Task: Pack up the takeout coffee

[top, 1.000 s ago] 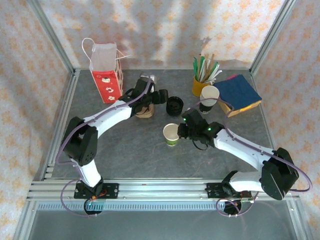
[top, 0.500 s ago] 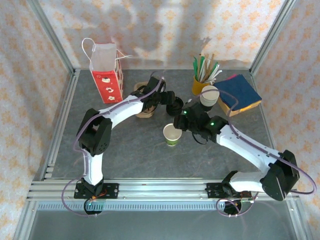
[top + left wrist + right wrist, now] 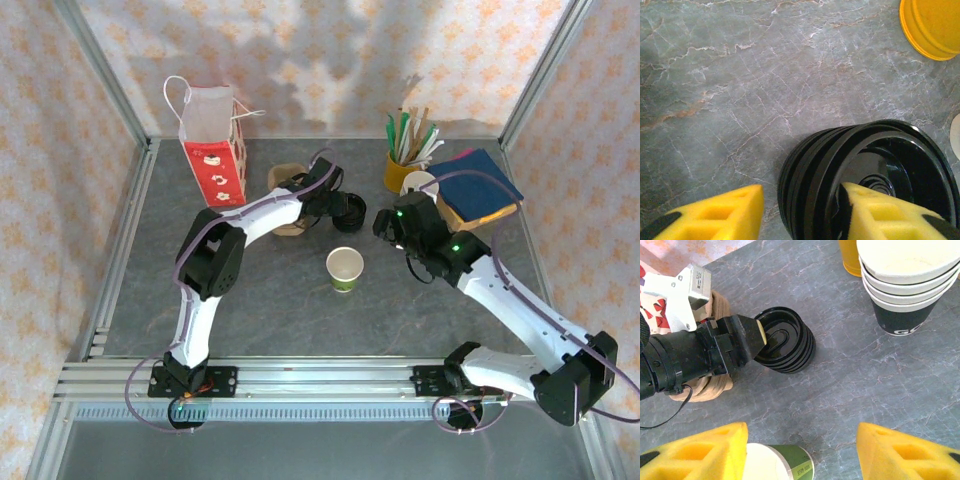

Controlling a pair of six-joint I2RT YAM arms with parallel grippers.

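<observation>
The takeout coffee cup (image 3: 345, 268), green outside and cream inside, stands alone mid-table with its mouth open; its rim also appears low in the right wrist view (image 3: 775, 465). A stack of black lids (image 3: 350, 210) (image 3: 810, 175) (image 3: 790, 345) sits behind it. My left gripper (image 3: 335, 205) (image 3: 802, 200) straddles the stack's rim. One pad sits inside the top lid; the other stands off the stack's outer wall with a gap. My right gripper (image 3: 385, 222) (image 3: 802, 440) is part open above bare table, its left finger just beside the cup.
A stack of dark paper cups (image 3: 418, 185) (image 3: 905, 285) and a yellow cup of stir sticks (image 3: 400, 170) (image 3: 932, 27) stand back right, next to blue and yellow napkins (image 3: 478, 188). A brown pulp carrier (image 3: 288, 228) (image 3: 705, 385) and a red-white bag (image 3: 213, 150) sit back left.
The right gripper opened, let go of the green cup and drew back to the right. The left gripper reached right onto the lid stack, its jaws narrowing.
</observation>
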